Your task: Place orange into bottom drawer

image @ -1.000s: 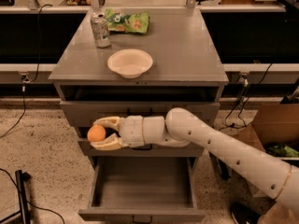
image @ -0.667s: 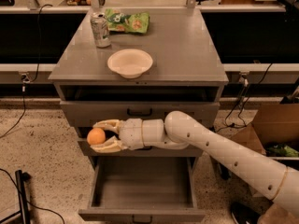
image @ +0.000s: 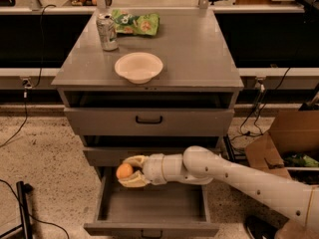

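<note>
while lower than before, claw with orange over bottom drawer

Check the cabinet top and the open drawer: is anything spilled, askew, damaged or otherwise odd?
Nothing stands out. The soda can and white bowl stand upright on the cabinet top, the green bag lies behind them, and the gripper holds the orange over the left side of the open bottom drawer.

The counter carries a can at back left, a green bag just beside it, and a white bowl near the front. Below, the claw grips the orange over the drawer.
</note>
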`<state>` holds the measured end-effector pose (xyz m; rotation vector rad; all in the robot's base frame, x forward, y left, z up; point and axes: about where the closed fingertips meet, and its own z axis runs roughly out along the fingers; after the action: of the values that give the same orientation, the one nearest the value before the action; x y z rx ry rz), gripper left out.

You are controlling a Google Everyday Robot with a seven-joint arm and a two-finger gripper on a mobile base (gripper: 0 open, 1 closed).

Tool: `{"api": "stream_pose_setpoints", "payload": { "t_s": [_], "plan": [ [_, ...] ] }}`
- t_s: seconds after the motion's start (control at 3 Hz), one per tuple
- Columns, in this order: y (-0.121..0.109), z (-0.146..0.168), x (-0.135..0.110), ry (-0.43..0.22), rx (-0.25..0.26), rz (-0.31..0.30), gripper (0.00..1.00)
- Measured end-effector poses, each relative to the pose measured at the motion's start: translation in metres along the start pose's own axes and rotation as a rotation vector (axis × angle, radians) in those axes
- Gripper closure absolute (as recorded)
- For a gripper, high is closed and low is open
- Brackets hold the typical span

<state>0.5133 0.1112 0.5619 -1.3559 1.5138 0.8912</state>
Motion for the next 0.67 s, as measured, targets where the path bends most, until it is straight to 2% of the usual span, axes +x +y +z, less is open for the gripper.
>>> {"api": "stream_pose_setpoints", "payload": {
  "t_s": [0.33,0.67],
  "plan": [
    [0.014,-0.0057,0.0759,0.102,0.029,0.074,1.0],
    [0.0147,-0.0047,0.0758,0.103,0.026,0.072,1.0]
  ]
}}
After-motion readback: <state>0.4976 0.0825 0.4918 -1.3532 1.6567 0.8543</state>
